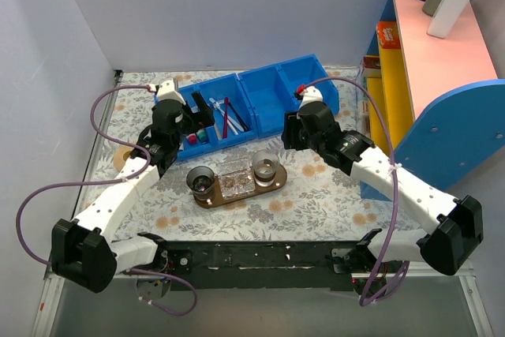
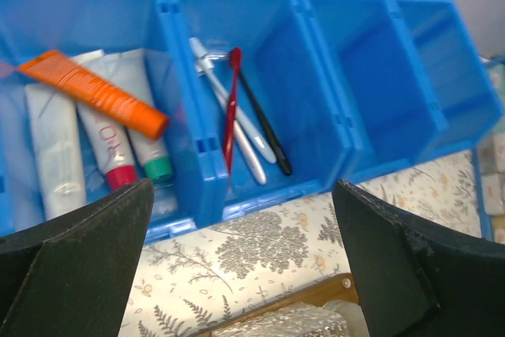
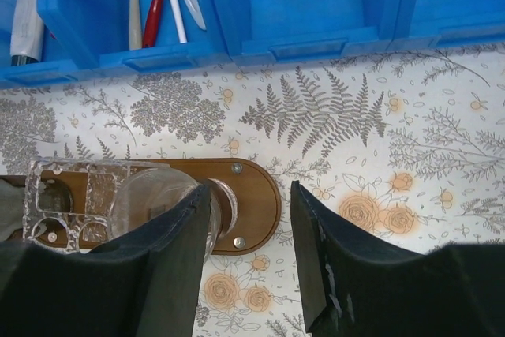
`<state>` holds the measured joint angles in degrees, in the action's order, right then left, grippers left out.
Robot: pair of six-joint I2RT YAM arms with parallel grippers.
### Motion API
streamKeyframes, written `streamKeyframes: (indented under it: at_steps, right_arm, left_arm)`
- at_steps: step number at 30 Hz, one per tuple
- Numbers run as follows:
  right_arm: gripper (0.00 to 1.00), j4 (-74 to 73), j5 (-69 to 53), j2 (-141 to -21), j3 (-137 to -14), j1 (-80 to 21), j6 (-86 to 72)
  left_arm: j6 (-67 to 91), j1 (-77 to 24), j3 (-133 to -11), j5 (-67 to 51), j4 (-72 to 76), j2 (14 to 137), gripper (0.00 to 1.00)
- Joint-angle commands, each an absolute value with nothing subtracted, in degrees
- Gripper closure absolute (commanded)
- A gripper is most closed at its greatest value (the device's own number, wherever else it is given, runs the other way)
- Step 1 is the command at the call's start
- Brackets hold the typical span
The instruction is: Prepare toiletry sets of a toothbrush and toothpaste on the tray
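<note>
Left tool (image 2: 241,203) hovering over the tabletop (image 2: 260,242) just before the blue bins (image 2: 371,76), fingers standing wide, gripping nothing. Toothpaste (image 2: 106,144) lying in the leftmost bin, an orange tube (image 2: 95,92) crossing over it. Toothbrush (image 2: 211,73) lying in the next bin, beside a red brush (image 2: 231,108) and a dark one (image 2: 267,132). Right tool (image 3: 251,195) hanging over the tray (image 1: 280,182) at its rounded right end, fingers partly spread, nothing between them.
</note>
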<state>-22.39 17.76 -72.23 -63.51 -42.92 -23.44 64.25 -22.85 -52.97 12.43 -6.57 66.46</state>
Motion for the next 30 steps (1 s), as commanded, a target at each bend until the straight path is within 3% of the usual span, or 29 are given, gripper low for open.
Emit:
streamKeyframes:
  at_steps: [1, 5, 12, 17, 30]
  right_arm:
    - [0.48, -20.65, 14.24, -73.04, -67.67, -42.1, -19.34]
    - [0.48, -21.62, 13.36, -73.48, -68.38, -41.4, -16.97]
    - [0.48, -22.5, 10.37, -71.64, -68.55, -39.55, -14.42]
    - [0.48, -23.82, 9.84, -70.75, -68.47, -37.8, -13.71]
    - [0.49, -23.2, 7.91, -69.52, -65.56, -37.0, -16.79]
  left_arm:
    - [69.17, -20.66, -52.82, 14.94, -11.68, 66.8, 0.02]
    - [68.47, -18.47, -53.34, 17.31, -13.79, 68.37, 0.02]
    - [66.01, -13.98, -55.63, 15.3, -16.87, 74.26, 0.36]
    - [62.85, -13.71, -59.41, 14.94, -18.2, 81.72, 0.49]
    - [62.14, -13.36, -66.37, 13.8, -18.46, 93.34, 0.51]
